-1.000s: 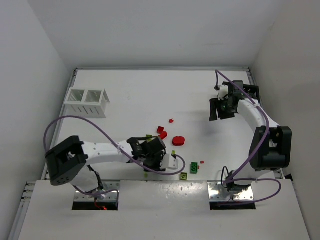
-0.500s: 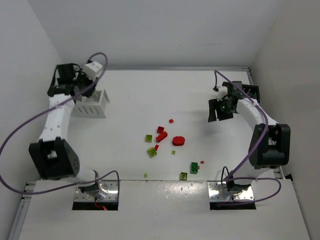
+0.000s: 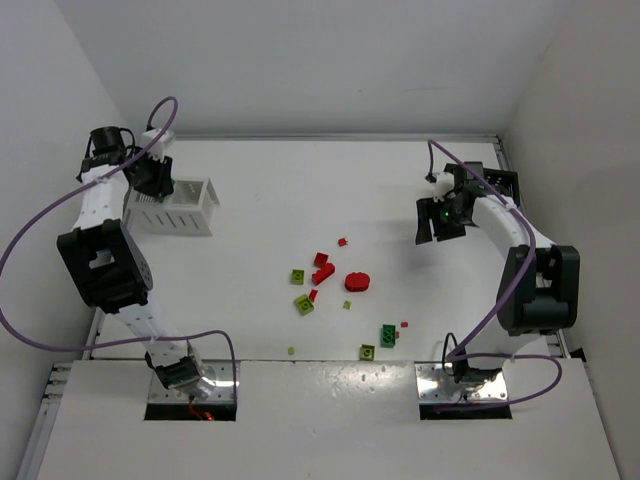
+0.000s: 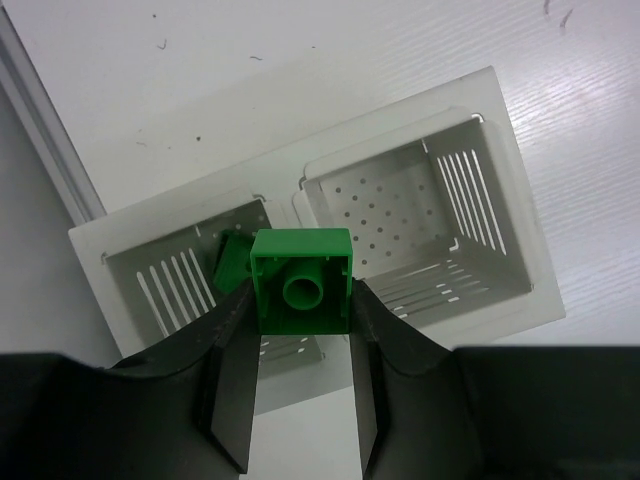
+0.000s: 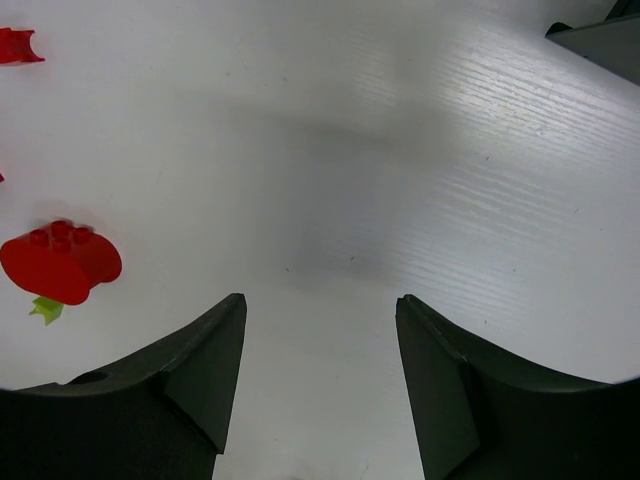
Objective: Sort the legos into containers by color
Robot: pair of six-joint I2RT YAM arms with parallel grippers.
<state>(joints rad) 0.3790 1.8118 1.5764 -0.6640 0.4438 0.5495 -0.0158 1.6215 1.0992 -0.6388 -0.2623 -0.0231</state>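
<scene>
On the white matte surface (image 3: 270, 190), the left arm (image 3: 95, 205) stretches along the left edge to the far corner, its wrist bent down over the white slatted-plastic two-compartment bin (image 3: 190, 218). The right arm (image 3: 510, 230) reaches up the right side, elbow folded, beside a black bin (image 3: 510, 186) it mostly hides. The right gripper (image 5: 320, 310) hangs over bare surface, jaws wide and holding nothing. The left gripper (image 4: 300, 300) has its jaws clamped on a green square plastic brick (image 4: 300, 275), hollow tube facing the camera, above a compartment holding another green piece (image 4: 232, 262). Mid-surface lie a rounded, studded red piece (image 3: 357, 282) and loose red, green and yellow-green bricks (image 3: 322, 268).
</scene>
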